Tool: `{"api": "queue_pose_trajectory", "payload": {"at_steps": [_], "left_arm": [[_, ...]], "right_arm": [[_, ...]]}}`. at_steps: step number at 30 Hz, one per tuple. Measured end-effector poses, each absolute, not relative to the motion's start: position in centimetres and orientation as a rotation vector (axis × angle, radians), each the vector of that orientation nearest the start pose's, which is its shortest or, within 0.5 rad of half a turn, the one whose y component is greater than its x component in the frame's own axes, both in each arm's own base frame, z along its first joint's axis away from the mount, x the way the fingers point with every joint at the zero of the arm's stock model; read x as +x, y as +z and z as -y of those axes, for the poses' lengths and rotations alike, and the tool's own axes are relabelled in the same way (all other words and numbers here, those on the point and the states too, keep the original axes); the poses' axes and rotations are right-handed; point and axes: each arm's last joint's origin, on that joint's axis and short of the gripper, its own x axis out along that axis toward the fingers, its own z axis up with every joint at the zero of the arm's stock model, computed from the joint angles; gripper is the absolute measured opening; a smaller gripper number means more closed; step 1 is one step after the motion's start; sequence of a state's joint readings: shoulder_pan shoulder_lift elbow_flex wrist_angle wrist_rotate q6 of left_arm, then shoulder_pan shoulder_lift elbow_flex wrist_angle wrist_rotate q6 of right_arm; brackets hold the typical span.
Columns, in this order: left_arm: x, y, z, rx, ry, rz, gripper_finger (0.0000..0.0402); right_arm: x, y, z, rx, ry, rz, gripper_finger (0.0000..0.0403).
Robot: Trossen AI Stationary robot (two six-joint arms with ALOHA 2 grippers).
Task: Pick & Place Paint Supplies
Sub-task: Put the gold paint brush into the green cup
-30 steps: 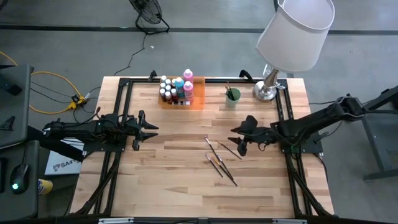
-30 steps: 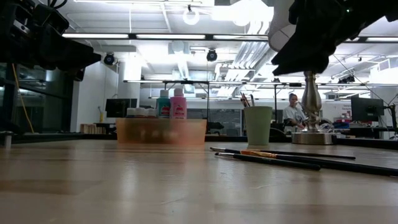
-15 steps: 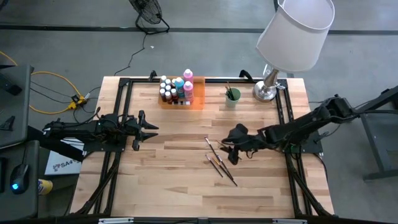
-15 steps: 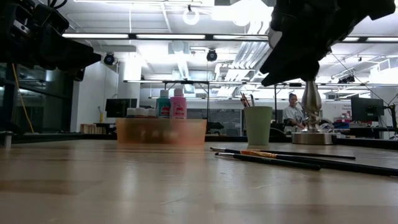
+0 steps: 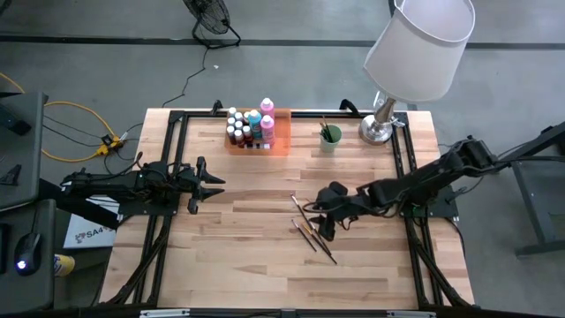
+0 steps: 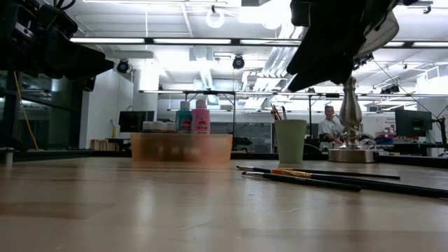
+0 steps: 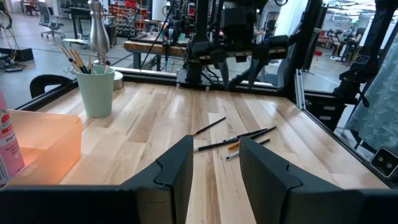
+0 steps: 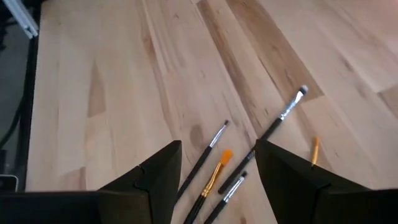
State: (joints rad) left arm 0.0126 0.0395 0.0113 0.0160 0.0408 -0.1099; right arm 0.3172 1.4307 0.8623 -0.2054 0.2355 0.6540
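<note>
Several thin paintbrushes (image 5: 309, 225) lie flat on the wooden table at centre right; they also show in the right wrist view (image 8: 214, 168) and the low view (image 6: 301, 175). My right gripper (image 5: 321, 216) hovers above them, open and slanted downward, touching nothing. Its two fingers frame the brushes in the right wrist view (image 8: 217, 180). White-capped paint bottles (image 5: 250, 126) stand in the orange tray (image 5: 281, 143) at the far edge. At the table's left, my left gripper (image 5: 210, 183) waits, open and level, with nothing in it (image 7: 214, 171).
A pale green cup (image 5: 329, 137) holding brushes stands at the far edge, right of the tray. A lamp (image 5: 380, 126) with a white shade stands at the far right corner. A black frame (image 5: 177, 119) borders the table. A person (image 6: 327, 126) sits in the room beyond.
My right gripper has moved toward the table's near edge, over the loose paintbrushes, and has tipped further downward. It has stayed open. The brushes have not moved.
</note>
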Motion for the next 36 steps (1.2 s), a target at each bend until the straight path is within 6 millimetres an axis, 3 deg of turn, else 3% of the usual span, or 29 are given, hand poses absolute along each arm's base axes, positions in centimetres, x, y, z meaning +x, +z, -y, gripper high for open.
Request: {"api": "queue_pose_trajectory", "payload": {"at_steps": [6,13,28,36], "left_arm": [[9.9,16.6,0.0,-0.110,-0.027,-0.014,0.0126],[9.9,16.6,0.0,-0.110,-0.028,-0.014,0.0126],[9.9,16.6,0.0,-0.110,-0.028,-0.014,0.0126],[9.9,16.6,0.0,-0.110,-0.028,-0.014,0.0126]], "right_arm": [[27.7,22.2,-8.4,0.473,-0.229,-0.803,0.0199],[29.3,20.6,-8.3,0.501,-0.224,-0.901,0.0199],[35.7,18.4,-2.7,0.352,-0.368,-1.316,0.0199],[37.2,15.9,-0.7,0.322,-0.397,-1.412,0.0199]]}}
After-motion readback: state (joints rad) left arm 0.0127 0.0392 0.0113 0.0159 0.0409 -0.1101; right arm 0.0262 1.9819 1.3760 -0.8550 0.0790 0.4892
